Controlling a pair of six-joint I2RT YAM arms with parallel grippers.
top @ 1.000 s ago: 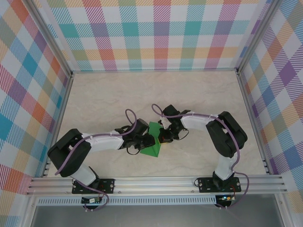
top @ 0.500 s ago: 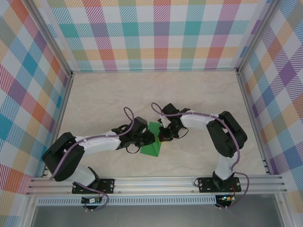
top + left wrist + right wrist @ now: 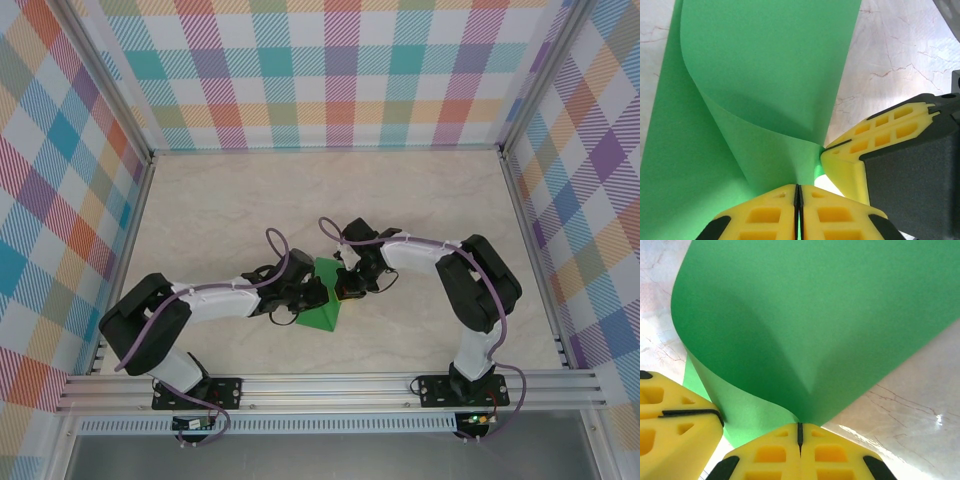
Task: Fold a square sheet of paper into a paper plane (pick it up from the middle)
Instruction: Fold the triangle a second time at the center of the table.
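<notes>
1. Green paper, location: the square sheet of paper (image 3: 323, 303) lies near the front centre of the marble-pattern table (image 3: 230, 200), directly between the two grippers. In the top view it has a four-sided outline, partly hidden by the grippers. The wrist views show an upper layer curling over the lower layer in a soft bend, not a pressed crease.
2. Left gripper (image 3: 798, 189): the jaws are pressed together with a pinch of the sheet clamped between them.
3. Right gripper (image 3: 800, 426): the jaws are likewise closed on a pinch of the sheet. Its tip sits just beside the tip of the left gripper, at the point where the curl converges.
4. Hazard, tearing: both grips act on almost the same spot of thin paper. Any motion of the arms apart or in opposite twist probably loads that short span and rips it.
5. Hazard, skewed crease: the bend is loose. If the layer is flattened while the edges are misaligned, the fold line likely sets off-centre and the plane comes out lopsided.
6. Hazard, slip: each grip covers only a small area. A fast lift or drag may pull the sheet free of one gripper.
7. Hazard, contact: with the tips this close, a small path error may make the grippers collide.
</notes>
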